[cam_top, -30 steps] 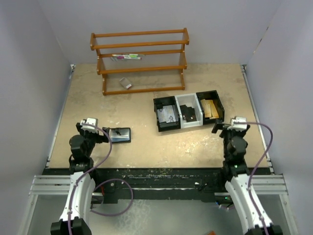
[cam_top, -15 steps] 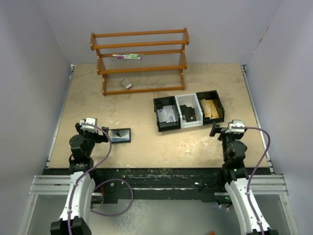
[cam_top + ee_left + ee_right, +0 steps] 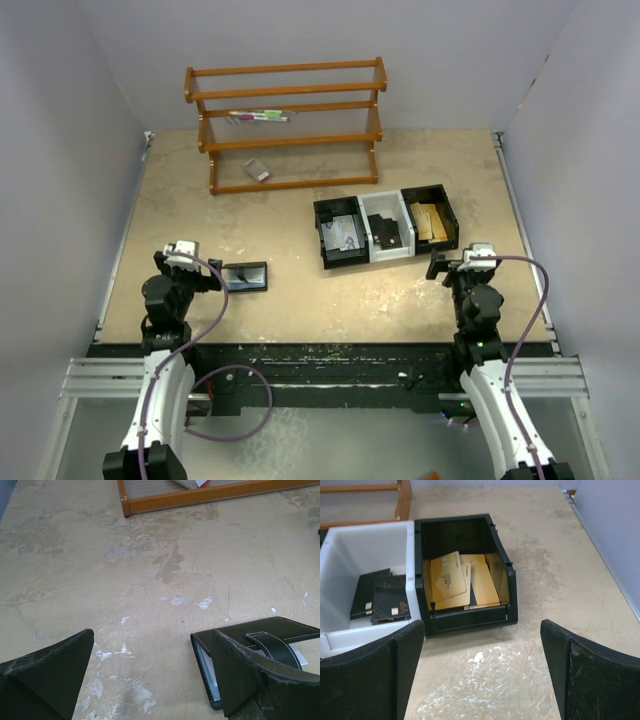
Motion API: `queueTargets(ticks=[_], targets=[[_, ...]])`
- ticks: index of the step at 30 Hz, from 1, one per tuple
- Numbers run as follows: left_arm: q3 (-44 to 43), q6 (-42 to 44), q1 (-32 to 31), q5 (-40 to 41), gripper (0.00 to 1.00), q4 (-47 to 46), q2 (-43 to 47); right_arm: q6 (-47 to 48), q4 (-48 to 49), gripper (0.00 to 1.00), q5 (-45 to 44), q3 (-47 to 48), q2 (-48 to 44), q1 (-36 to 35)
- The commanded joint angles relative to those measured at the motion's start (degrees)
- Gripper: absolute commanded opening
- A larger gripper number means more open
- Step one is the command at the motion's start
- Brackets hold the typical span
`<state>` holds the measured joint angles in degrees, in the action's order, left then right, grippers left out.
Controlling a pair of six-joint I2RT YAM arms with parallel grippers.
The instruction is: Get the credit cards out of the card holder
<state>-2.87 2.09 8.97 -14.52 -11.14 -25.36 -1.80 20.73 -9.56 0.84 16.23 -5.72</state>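
At the left side, the left tool (image 3: 152,645) sits low over the surface (image 3: 300,300) with its fingers spread wide and nothing between them. The card holder (image 3: 290,627) lies flat just ahead of this tool's right finger, which overlaps the holder's near corner in the wrist view; I cannot tell whether they touch. The holder is open, a stitched strap across its black top and a sliver of pale lining showing at the edge facing the tool. Whether any card sits inside cannot be told. Far ahead of the left tool stands a wooden rack (image 3: 285,125), a small grey-white block (image 3: 257,170) on its lowest shelf.

Further right, a three-compartment tray (image 3: 465,617) rests on the surface just ahead of the right tool (image 3: 482,645). This tool, too, is spread wide and holds nothing. Ahead and to its left is the tray's white middle compartment, with dark cards (image 3: 380,600) lying in it. Straight ahead is the black end compartment – there the credit cards (image 3: 455,582) lie in a loose, overlapping pile, well apart from the holder.
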Motion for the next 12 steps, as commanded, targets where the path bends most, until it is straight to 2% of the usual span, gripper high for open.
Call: queueTargets(ticks=[1, 4, 12], targets=[[0.1, -0.9, 0.2, 0.1, 0.99, -2.5, -0.1, 0.7, 3.1, 1.0, 0.4, 1.5, 2.3, -0.1], [0.1, -0.7, 0.1, -0.4, 0.99, -2.7, -0.1, 0.7, 1.7, 1.0, 0.1, 1.1, 0.0, 0.0], [-0.1, -0.6, 0.1, -0.8, 0.99, -3.1, -0.9, 0.9, 2.3, 1.0, 0.6, 1.2, 0.7, -0.1]])
